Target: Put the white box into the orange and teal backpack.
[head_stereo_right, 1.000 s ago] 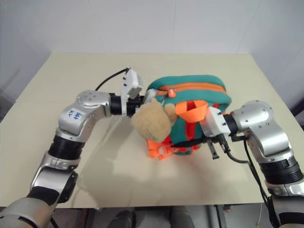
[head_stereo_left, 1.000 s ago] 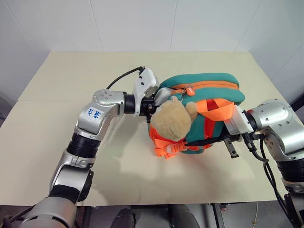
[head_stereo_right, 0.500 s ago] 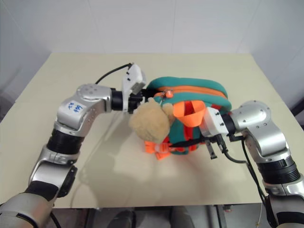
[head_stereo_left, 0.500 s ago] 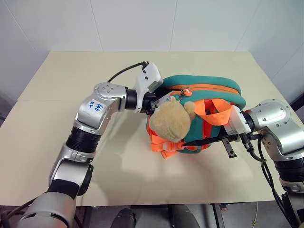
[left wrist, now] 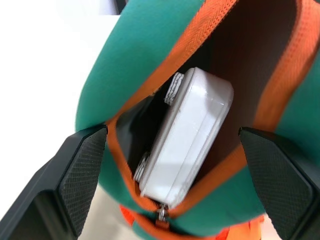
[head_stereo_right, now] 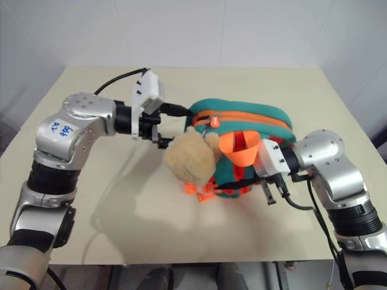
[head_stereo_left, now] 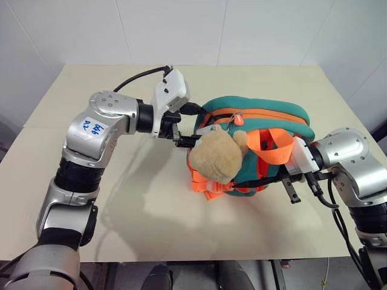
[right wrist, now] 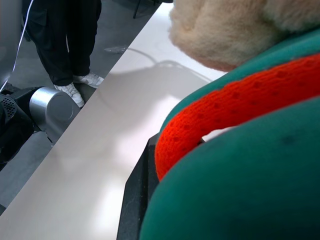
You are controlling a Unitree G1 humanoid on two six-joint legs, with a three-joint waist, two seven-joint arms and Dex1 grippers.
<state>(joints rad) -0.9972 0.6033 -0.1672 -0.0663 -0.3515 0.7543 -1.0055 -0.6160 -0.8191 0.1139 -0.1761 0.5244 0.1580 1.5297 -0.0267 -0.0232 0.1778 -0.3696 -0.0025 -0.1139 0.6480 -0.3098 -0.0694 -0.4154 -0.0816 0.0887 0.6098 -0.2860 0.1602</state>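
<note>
Two arms reach over the beige table [head_stereo_left: 72, 103] in the left eye view, one at each side of the orange and teal backpack [head_stereo_left: 266, 118], which stands near the table's middle with its tan plush toy [head_stereo_left: 217, 158] hanging at the front. Bent at the elbow, the left arm comes in from the left side, its forearm running level toward the bag; the left gripper [head_stereo_left: 181, 134] hangs just beside the bag's open end, fingers spread and holding nothing. Coming from the right side, the right arm has its wrist turned inward, and the right gripper [head_stereo_left: 289, 188] is pressed against the bag's lower side, its jaws closed on the orange and teal backpack.

Through the left wrist view, the two black fingers [left wrist: 80, 175] stand wide apart on either side of the bag's mouth. Inside it lies the white box [left wrist: 192, 135], tilted on its long edge and clear of both fingers.

From the right wrist view, teal fabric and an orange mesh strap [right wrist: 235, 110] sit against the camera, one black finger [right wrist: 137, 200] tucked under the strap. A person's legs [right wrist: 65, 45] stand past the table edge.
</note>
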